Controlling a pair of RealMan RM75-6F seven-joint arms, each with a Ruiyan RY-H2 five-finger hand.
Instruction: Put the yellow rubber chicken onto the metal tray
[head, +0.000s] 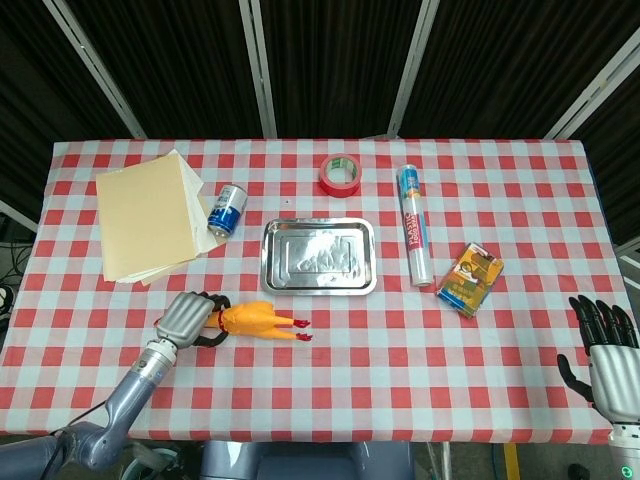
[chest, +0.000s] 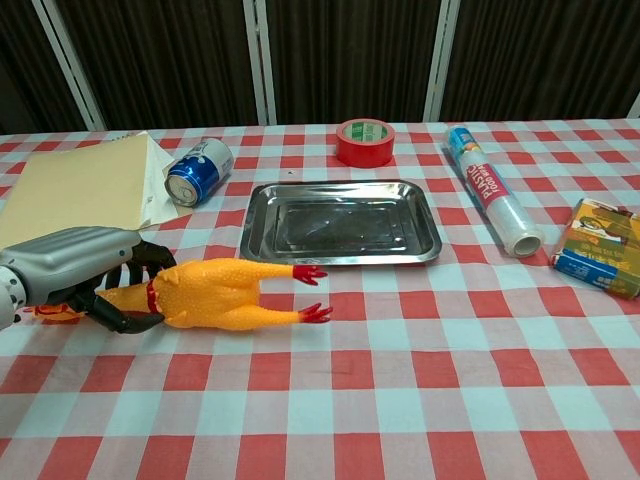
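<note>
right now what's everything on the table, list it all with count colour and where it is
rubber chicken: one, yellow with red feet, lying on its side in front of the tray, neck end in the left hand
metal tray: one, silver, table centre, nothing in it
tape roll: one, red, behind the tray
can: one, blue and white, on its side left of the tray
paper sheets: a stack, cream, far left
wrap roll: one, clear with blue and red print, right of the tray
box: one, yellow and orange, right of the roll
left hand: grey and black, grips the chicken's neck
right hand: grey and black, near right edge, holds nothing
</note>
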